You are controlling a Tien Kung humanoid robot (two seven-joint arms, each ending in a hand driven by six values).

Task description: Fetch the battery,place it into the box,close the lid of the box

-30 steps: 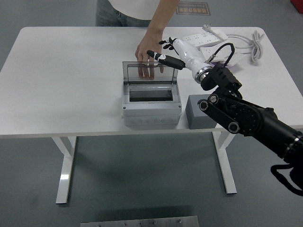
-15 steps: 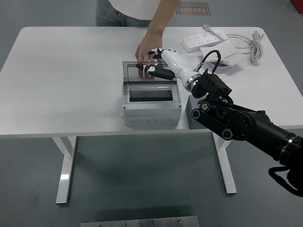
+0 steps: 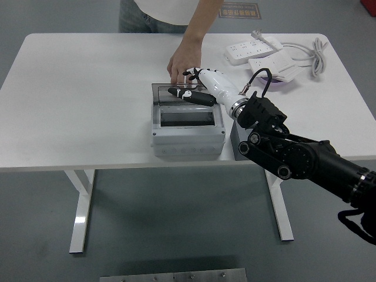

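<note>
A grey box (image 3: 188, 138) stands mid-table with its smoky transparent lid (image 3: 164, 94) hinged at the back and tilted forward over the opening. Inside the opening lies a dark rectangular thing (image 3: 187, 119); I cannot tell whether it is the battery. My right hand (image 3: 191, 86), white with black fingers, lies against the lid's upper edge. Its fingers are spread and hold nothing. A person's hand (image 3: 179, 61) rests on the table just behind the lid. My left arm is out of sight.
A grey block (image 3: 236, 147) stands right of the box, mostly hidden by my right arm. White power strips (image 3: 254, 50) and a coiled cable (image 3: 317, 51) lie at the back right. The person stands at the far edge.
My right hand has moved left and down onto the lid, and the lid has tipped forward from upright. The person's hand stays behind the box.
</note>
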